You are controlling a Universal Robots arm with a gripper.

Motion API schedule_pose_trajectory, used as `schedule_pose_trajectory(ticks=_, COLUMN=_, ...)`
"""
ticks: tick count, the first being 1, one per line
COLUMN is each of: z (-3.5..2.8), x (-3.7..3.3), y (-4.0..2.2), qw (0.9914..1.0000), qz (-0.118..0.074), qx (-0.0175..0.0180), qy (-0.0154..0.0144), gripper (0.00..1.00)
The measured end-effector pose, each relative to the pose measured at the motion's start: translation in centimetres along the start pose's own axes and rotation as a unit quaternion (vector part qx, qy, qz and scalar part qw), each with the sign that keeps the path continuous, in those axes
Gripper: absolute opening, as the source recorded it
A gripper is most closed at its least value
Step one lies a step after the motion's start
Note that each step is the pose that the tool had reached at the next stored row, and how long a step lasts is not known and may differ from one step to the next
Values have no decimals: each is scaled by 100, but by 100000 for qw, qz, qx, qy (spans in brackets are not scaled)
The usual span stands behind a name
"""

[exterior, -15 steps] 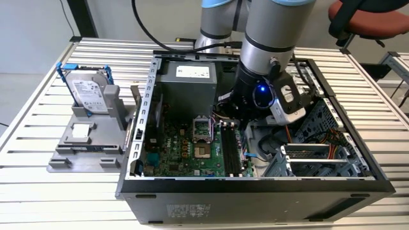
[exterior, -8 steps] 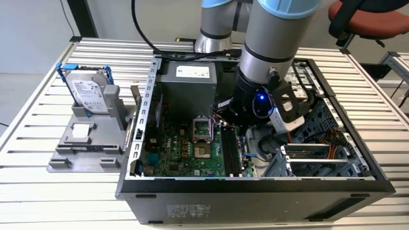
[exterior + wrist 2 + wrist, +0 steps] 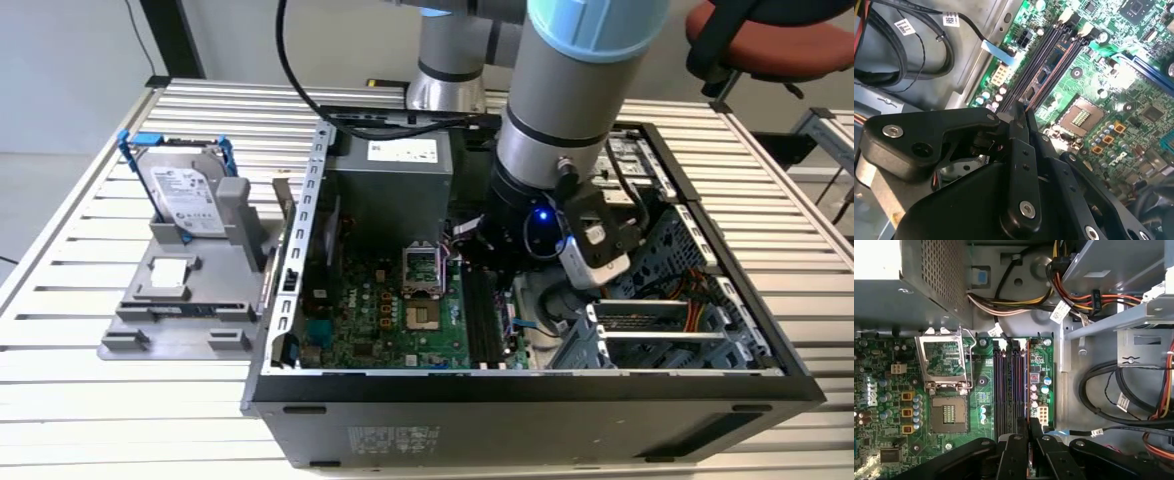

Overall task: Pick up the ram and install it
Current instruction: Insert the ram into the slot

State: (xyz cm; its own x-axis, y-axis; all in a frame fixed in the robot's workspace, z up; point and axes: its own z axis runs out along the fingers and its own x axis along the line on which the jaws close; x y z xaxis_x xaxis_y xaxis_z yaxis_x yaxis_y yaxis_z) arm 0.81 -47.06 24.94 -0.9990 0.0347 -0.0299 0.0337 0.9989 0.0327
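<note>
The arm reaches down into the open computer case (image 3: 534,385), its gripper (image 3: 1028,432) low over the motherboard (image 3: 979,400) at the memory slots (image 3: 1010,390). The fingers (image 3: 1015,450) are closed on the ram (image 3: 1051,62), a thin dark stick held on edge and lying along a slot, apparently so it can seat. The hard drive (image 3: 184,195) stands on its holder at the exterior view's left, well apart.

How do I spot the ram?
Inside the computer case, find the green motherboard, then the row of long dark slots beside the CPU socket. The ram is the thin stick with a bluish label in that row, its middle pinched by the hand.
</note>
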Motion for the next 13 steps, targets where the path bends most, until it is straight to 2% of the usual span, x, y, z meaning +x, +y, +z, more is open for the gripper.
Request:
schedule_pose_trajectory(ticks=4, z=35, x=-1, y=-13, qw=99999, qz=-308, qx=136, qy=4, gripper=0)
schedule_pose_trajectory(ticks=13, z=129, x=-2, y=-88, qw=99998, qz=-675, qx=119, qy=11, gripper=0)
